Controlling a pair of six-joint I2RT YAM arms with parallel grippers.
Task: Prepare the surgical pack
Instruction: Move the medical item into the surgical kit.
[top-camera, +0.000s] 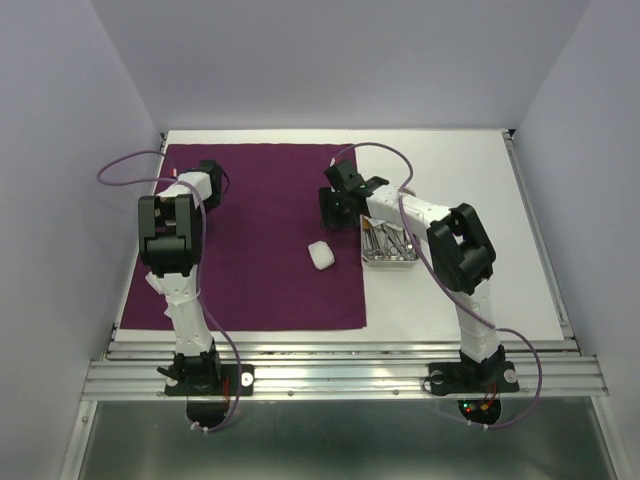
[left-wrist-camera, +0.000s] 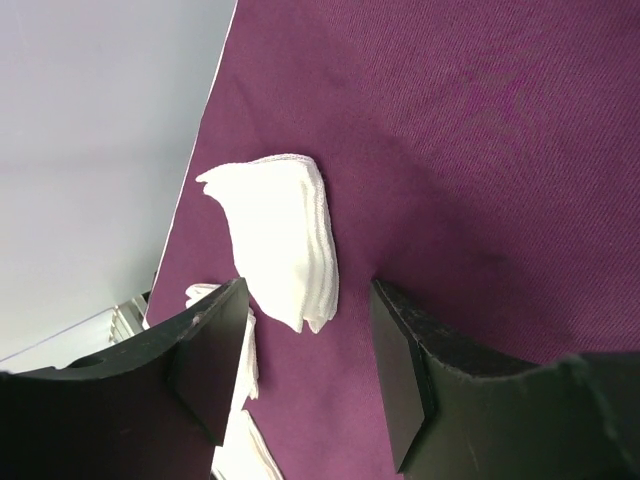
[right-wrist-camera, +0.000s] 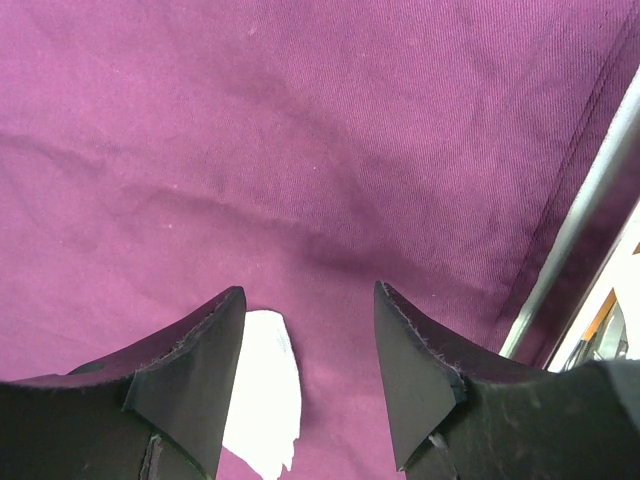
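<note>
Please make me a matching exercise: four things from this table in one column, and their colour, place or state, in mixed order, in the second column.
Column one:
1 drape
2 tray
3 gauze pad
4 right gripper

Column two:
a white, lying on the drape
b open, empty
c purple, spread flat
d steel, instruments inside

Pairs: 1-c, 2-d, 3-a, 4-b

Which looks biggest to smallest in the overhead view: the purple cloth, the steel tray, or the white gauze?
1. Cloth, by far the largest.
2. Tray, much smaller.
3. Gauze, clearly smaller than the tray.
All lie on the table, so nearness hardly matters.
</note>
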